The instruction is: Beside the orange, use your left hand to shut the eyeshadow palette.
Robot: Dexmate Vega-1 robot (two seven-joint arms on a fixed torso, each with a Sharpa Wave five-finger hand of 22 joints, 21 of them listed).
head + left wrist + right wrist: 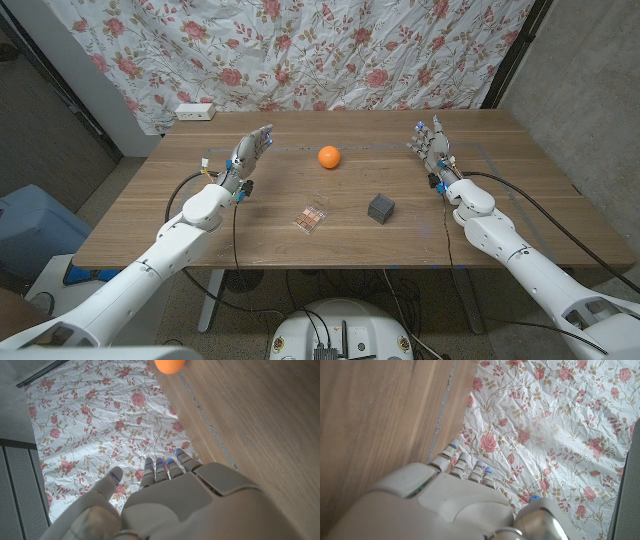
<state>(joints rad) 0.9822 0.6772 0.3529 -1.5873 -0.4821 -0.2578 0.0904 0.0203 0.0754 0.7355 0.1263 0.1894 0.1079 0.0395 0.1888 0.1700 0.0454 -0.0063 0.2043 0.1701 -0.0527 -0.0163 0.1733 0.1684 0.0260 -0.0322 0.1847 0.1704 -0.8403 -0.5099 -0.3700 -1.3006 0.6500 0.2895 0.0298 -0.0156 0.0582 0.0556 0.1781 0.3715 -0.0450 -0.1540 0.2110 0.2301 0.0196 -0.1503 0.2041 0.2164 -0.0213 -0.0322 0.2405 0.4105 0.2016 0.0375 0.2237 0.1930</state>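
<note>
An orange (329, 157) sits on the wooden table (250, 240) toward the back middle, and its lower part shows in the left wrist view as the orange (170, 365). A small open eyeshadow palette (312, 219) with reddish-brown pans lies nearer the front, a little left of the orange. My left hand (250, 155) is raised above the table's left part, fingers apart and holding nothing, well left of the palette. My right hand (432, 145) is held level at the right, fingers spread, empty. The left hand (165, 500) and right hand (455, 505) show from behind in the wrist views.
A dark grey cube (380, 208) stands right of the palette. A white power strip (194, 112) lies at the table's back left corner. A floral cloth (330, 50) hangs behind the table. Black cables run along both arms.
</note>
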